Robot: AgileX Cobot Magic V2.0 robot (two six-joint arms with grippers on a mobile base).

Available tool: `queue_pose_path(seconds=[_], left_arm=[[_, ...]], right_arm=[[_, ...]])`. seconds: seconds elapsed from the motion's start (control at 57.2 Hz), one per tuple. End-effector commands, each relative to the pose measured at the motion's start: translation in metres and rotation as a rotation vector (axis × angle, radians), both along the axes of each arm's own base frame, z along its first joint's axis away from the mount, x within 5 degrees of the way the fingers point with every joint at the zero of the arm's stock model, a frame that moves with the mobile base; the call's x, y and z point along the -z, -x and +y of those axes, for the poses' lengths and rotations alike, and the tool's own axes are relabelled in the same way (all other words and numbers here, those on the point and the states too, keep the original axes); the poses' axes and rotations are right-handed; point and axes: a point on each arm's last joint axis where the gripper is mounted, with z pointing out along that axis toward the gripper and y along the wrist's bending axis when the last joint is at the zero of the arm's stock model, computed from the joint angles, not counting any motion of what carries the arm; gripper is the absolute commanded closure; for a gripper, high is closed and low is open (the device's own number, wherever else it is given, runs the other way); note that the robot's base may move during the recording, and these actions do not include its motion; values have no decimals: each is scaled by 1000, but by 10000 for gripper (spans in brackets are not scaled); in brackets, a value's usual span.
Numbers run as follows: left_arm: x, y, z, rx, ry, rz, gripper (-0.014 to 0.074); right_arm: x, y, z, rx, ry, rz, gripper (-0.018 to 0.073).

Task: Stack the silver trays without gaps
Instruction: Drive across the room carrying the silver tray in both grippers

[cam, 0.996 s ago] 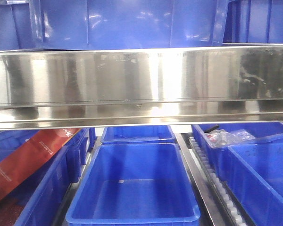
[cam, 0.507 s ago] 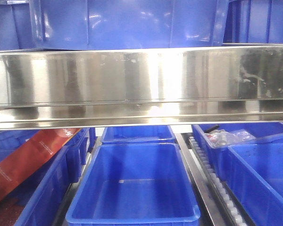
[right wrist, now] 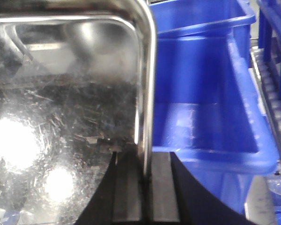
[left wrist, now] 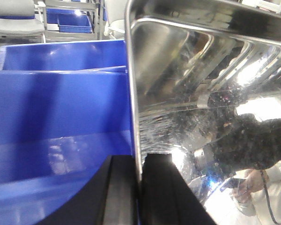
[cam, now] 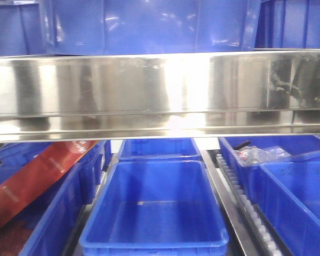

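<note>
The steel edge of a shelf fills the width of the front view, its mirror-like long side facing the camera, above the blue bins. My left gripper (left wrist: 138,164) is shut on a silver tray's left end wall (left wrist: 133,93), one finger outside and one inside. My right gripper (right wrist: 146,161) is shut on the tray's right end wall (right wrist: 147,84) in the same way. The tray's shiny inside (right wrist: 61,117) shows in both wrist views. No second silver tray shows in any view.
Below the shelf an empty blue bin (cam: 154,208) stands in the middle, with more blue bins left (cam: 48,213) and right (cam: 293,197). A red carton (cam: 37,178) leans in the left bin. A roller rail (cam: 245,208) runs between the bins. Blue bins (cam: 149,26) stand behind.
The whole front view has shifted slightly, and the bins below show a little more. Both grippers keep their hold.
</note>
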Motion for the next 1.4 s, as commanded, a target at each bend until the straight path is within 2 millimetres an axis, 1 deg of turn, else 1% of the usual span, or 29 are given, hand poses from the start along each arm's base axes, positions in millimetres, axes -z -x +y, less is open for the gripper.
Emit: queue_pose_path(seconds=[0.0, 1.38], left_arm=[[-13, 4, 2, 7, 41, -57, 616], [-13, 4, 2, 7, 41, -57, 616]], right_arm=[[-9, 1, -4, 16, 23, -66, 640], [-9, 1, -4, 16, 23, -66, 640]])
